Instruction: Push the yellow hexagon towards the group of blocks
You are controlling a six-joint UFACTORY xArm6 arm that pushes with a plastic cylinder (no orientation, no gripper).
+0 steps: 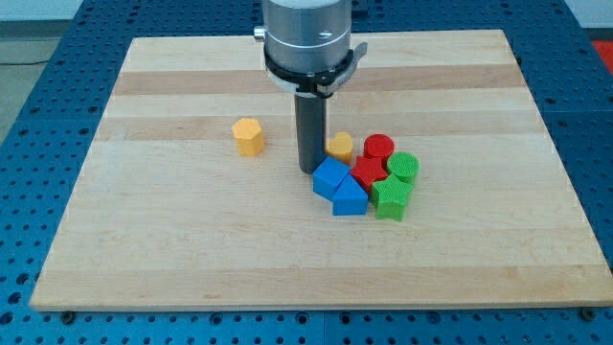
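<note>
The yellow hexagon (248,136) stands alone on the wooden board, left of centre. My tip (309,170) is to the hexagon's right, about a block's width or two away, and touches or nearly touches the left edge of the group. The group lies right of centre: a blue block (330,177), a second blue block (350,199), a red star-like block (368,172), a red cylinder (378,148), a green round block (403,168), a green star-like block (391,196) and a yellow block (339,146) partly hidden behind the rod.
The wooden board (192,249) lies on a blue perforated table (29,144). The arm's grey body (306,38) hangs over the board's top middle.
</note>
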